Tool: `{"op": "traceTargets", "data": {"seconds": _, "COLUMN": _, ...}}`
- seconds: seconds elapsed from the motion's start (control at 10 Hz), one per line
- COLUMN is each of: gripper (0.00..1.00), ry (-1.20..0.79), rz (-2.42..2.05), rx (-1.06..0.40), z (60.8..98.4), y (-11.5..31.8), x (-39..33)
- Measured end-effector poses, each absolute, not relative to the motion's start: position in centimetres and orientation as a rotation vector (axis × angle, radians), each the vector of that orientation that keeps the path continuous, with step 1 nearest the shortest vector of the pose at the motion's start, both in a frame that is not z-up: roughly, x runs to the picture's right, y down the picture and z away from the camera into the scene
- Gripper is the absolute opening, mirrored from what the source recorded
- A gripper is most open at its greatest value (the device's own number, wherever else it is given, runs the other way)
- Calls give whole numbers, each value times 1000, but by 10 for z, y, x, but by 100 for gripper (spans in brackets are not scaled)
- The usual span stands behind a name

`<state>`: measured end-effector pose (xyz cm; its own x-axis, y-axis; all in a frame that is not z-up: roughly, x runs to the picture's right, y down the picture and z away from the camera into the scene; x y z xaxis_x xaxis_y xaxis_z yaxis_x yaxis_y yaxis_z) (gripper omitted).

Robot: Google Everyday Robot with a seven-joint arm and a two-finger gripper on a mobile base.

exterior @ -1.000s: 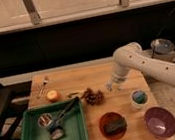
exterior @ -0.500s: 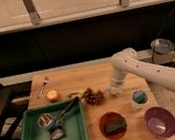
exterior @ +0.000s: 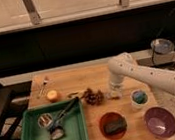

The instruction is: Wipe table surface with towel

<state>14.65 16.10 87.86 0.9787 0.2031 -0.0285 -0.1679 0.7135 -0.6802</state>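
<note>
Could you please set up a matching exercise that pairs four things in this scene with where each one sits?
Things:
1. green tray
2. purple bowl
3. orange fruit
4. gripper

Places:
A. front right corner of the table
B. low over the middle of the table, just right of the bunch of grapes
C. front left of the table
D. left side, behind the tray, near the fork

Pairs: 1-C, 2-A, 3-D, 4-B.
</note>
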Motion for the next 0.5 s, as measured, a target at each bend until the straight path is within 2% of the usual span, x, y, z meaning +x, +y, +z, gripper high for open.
{"op": "traceTargets", "data": {"seconds": 0.3, "gripper": 0, "ry": 25, "rz": 210, "rx": -737, "z": 874, "y": 154, "x": 173}}
{"op": "traceTargets", "data": {"seconds": 0.5, "gripper": 0, "ry": 51, "rz": 221, "rx": -730, "z": 886, "y": 142, "x": 179}}
